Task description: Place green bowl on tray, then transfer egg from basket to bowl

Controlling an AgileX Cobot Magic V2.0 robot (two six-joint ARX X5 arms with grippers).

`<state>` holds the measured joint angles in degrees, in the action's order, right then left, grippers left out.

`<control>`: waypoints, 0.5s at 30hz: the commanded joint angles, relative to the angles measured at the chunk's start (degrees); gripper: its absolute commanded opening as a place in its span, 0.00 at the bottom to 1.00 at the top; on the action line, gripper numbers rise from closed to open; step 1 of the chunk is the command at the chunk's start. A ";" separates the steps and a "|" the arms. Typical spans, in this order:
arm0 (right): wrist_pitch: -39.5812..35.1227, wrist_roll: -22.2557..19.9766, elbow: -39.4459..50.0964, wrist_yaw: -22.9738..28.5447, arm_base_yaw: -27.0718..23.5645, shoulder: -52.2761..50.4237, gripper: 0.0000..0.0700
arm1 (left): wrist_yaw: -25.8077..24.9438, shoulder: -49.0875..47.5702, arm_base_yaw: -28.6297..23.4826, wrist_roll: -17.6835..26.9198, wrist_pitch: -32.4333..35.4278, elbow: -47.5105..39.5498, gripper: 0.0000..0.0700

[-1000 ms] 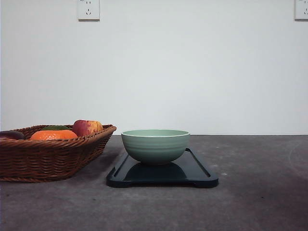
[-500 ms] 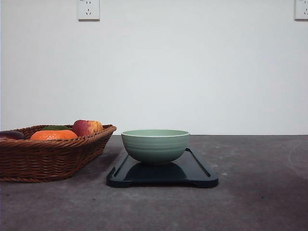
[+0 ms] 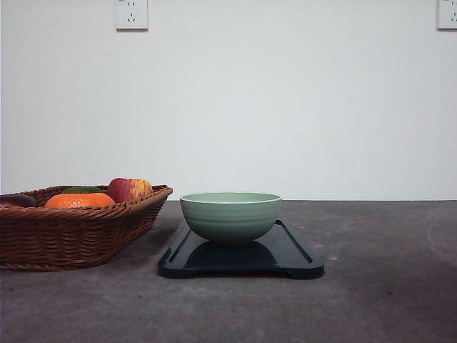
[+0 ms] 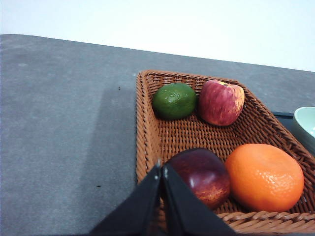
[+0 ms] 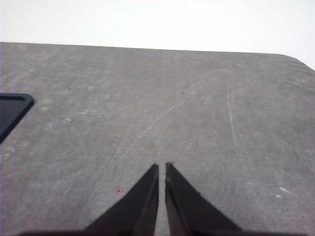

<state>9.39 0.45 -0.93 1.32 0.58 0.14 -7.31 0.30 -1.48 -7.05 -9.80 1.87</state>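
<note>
The pale green bowl (image 3: 230, 216) stands upright on the dark tray (image 3: 241, 259) in the middle of the table. To its left is the brown wicker basket (image 3: 71, 232). The egg is hidden from view. In the left wrist view my left gripper (image 4: 161, 168) is shut with nothing in it, its tips at the basket's (image 4: 147, 147) near rim, beside a dark red fruit (image 4: 202, 176); the bowl's rim (image 4: 306, 123) shows at the edge. My right gripper (image 5: 162, 168) is shut and empty over bare table, with the tray's corner (image 5: 12, 110) off to one side.
The basket holds an orange (image 4: 264, 177), a red apple (image 4: 221, 102) and a green fruit (image 4: 174, 101). A white wall with two sockets (image 3: 131, 14) rises behind the grey table (image 3: 371, 300).
</note>
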 commanded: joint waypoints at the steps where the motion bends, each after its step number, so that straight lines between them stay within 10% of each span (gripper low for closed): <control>1: -0.37 0.85 0.24 0.20 -0.07 0.07 0.02 | 0.02 -0.11 -0.04 0.37 0.68 -1.07 0.00; 15: -0.37 0.84 0.24 0.20 -0.07 0.07 0.02 | 0.02 -0.11 -0.04 0.37 0.68 -1.07 0.00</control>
<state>9.39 0.45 -0.93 1.32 0.58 0.14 -7.31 0.30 -1.48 -7.05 -9.80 1.87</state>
